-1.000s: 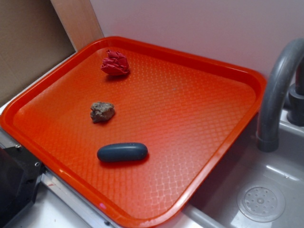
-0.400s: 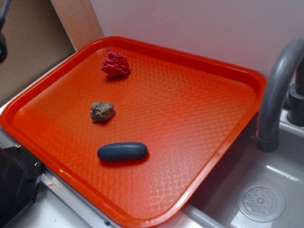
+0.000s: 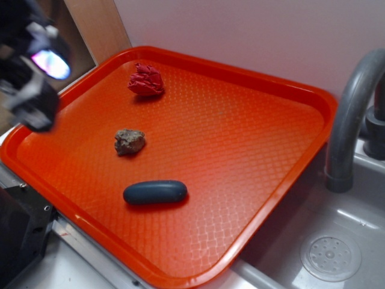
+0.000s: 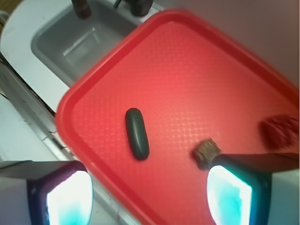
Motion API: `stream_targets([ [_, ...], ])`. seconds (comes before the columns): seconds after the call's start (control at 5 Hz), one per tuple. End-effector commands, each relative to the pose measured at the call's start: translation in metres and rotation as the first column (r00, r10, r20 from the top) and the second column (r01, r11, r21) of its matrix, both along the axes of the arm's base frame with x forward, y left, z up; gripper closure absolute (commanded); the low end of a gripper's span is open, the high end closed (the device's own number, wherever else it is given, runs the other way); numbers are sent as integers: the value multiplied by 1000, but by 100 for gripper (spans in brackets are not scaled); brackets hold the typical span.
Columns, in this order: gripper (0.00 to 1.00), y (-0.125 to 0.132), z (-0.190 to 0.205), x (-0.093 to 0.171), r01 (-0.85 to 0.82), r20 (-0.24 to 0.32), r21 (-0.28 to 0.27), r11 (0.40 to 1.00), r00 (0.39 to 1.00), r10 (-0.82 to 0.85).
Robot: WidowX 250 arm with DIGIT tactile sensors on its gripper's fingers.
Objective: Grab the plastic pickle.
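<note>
The plastic pickle (image 3: 155, 192) is a smooth dark blue-green capsule lying flat near the front of the orange tray (image 3: 289, 174). It also shows in the wrist view (image 4: 137, 133), ahead of the fingers. My gripper (image 3: 33, 72) is blurred at the far left, high above the tray's left edge and well away from the pickle. In the wrist view my gripper (image 4: 147, 199) is open and empty, its two glowing fingertips (image 4: 68, 199) wide apart.
A lumpy grey-brown rock (image 3: 129, 141) lies behind the pickle and a wrinkly red ball (image 3: 145, 80) near the tray's back edge. A grey sink (image 3: 328, 256) with a faucet (image 3: 352, 108) is to the right. A wall stands behind.
My gripper has come into the exterior view at the upper left, moving down and right toward the tray. The pickle, rock and ball have not moved.
</note>
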State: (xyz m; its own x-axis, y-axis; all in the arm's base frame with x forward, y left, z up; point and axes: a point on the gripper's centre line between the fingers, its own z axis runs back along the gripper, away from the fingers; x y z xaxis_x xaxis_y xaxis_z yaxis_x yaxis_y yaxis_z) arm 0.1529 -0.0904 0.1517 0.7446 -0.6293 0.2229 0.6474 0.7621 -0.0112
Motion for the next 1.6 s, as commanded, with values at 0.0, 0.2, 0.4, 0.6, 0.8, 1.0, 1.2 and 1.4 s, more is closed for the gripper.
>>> stream_targets([
  [0.0,0,-35,-55,22,60,-60,56,997,997,-56],
  [0.2,0,-39,-91,21,105,-117,95,990,989,-94],
  [0.4,0,-38,-114,11,136,-161,130,982,980,-114],
  [0.6,0,-36,-135,7,153,-198,158,975,973,-121],
  [0.8,5,-37,-144,7,155,-216,183,971,970,-114],
  [1.0,100,-37,-143,5,155,-215,179,972,970,-115],
  [1.2,100,-34,-139,5,146,-206,184,972,973,-107],
  [1.4,100,-28,-121,9,107,-191,204,973,979,-68],
])
